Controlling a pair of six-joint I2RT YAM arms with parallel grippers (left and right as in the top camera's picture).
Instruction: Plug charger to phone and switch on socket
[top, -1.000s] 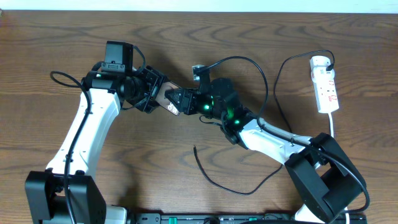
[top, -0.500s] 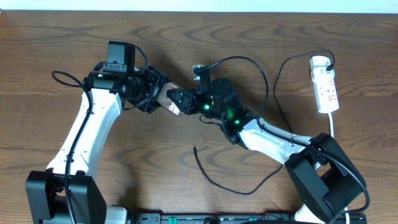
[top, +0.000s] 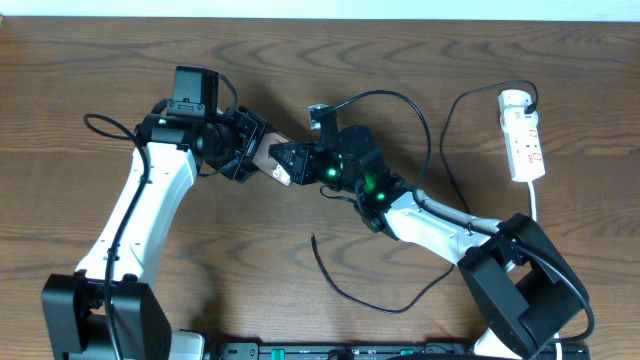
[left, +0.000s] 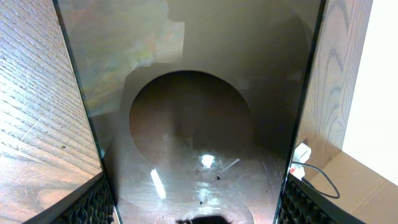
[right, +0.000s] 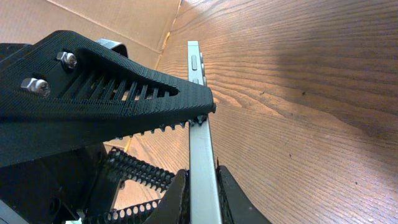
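Note:
The phone (top: 265, 156) is held off the table between both grippers. My left gripper (top: 248, 147) is shut across its width. In the left wrist view the glossy screen (left: 193, 93) fills the space between the fingers (left: 196, 208). My right gripper (top: 286, 163) is shut on the phone's other end. The right wrist view shows the phone's thin edge (right: 200, 143) pinched between its fingers (right: 202, 190). The charger cable (top: 345, 292) lies on the table, with its free tip (top: 313, 238) in front of the right arm. The white socket (top: 526, 142) lies at the far right.
The socket's white cord (top: 533, 200) runs toward the right arm's base. A black cable (top: 445, 135) curves from the socket's top end toward the middle of the table. The socket also shows small in the left wrist view (left: 301, 154). The table is dark wood (top: 300, 60).

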